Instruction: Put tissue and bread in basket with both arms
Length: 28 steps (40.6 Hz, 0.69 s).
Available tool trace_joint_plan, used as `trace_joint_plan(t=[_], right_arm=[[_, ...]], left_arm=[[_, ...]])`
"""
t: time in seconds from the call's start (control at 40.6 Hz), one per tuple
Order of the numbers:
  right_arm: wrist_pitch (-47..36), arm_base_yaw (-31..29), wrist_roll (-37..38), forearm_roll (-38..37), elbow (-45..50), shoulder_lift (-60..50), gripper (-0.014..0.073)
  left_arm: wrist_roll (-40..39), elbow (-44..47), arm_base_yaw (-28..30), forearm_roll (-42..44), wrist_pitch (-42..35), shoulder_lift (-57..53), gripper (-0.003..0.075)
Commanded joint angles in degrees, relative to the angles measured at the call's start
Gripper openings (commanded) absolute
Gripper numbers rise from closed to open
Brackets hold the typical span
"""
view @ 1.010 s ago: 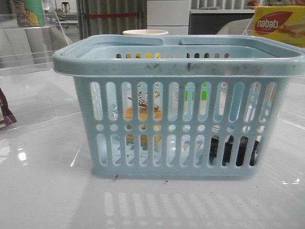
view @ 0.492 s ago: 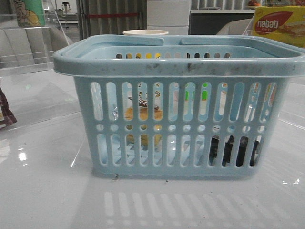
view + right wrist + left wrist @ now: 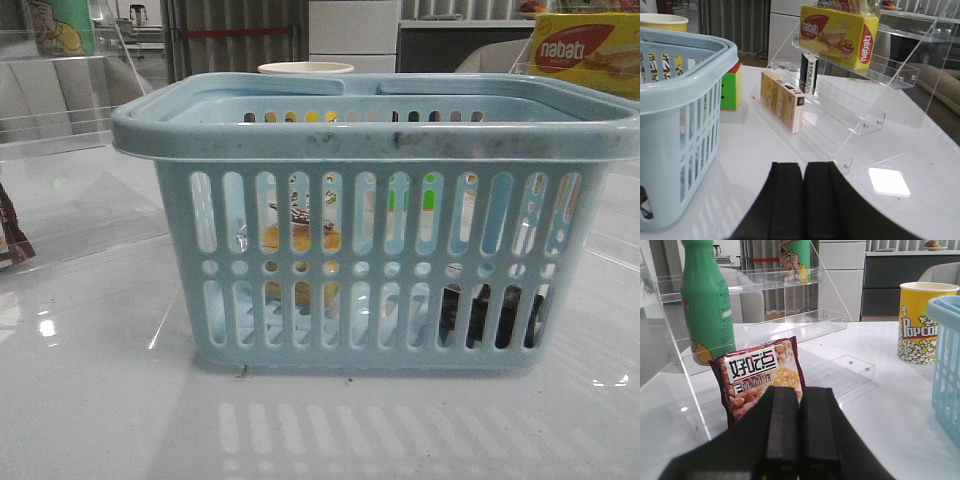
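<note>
Around me the white glossy table throws back the ceiling lights, and the basket stands at its middle, mirrored faintly in the shine below it. Behind the basket I see grey cabinets and a curtain, with the rim of a popcorn cup just showing over the far edge. To the left of the basket stands a clear acrylic shelf carrying a green bottle, and a peanut bag leans at its foot. To the right of the basket is a second clear shelf holding the yellow nabati box on top, a tan box lower down, and a green and red cube just beside the basket wall.

Inside the basket, the bread rests on the left part of the floor, its golden colour showing through the slots. The tissue lies low in the right corner, a dark shape behind the bars.

My left pincer hangs outside the basket, well to its left, fingers pressed together with nothing between them, pointing at the peanut bag. My right pincer sits outside the basket on its right side, likewise closed flat and empty, above bare table. Both packs are apart from either pincer.
</note>
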Motion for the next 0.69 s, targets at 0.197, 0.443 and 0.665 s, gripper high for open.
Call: trace_joint_plan(t=[0.197,0.443,0.665], right_arm=[[-5.03,0.94,-0.38,-0.3,0.06,-1.09,0.0058],[-4.91,0.94,-0.38,-0.3,0.06,-1.09,0.0058],[-4.91,0.94,-0.38,-0.3,0.06,-1.09,0.0058]], left_arm=[[-0.6,-0.02,0.11,-0.15,-4.83,-0.96,0.009],[-0.6,-0.02,0.11,-0.15,-4.83,-0.96,0.009],[-0.6,-0.02,0.11,-0.15,-4.83,-0.96,0.009]])
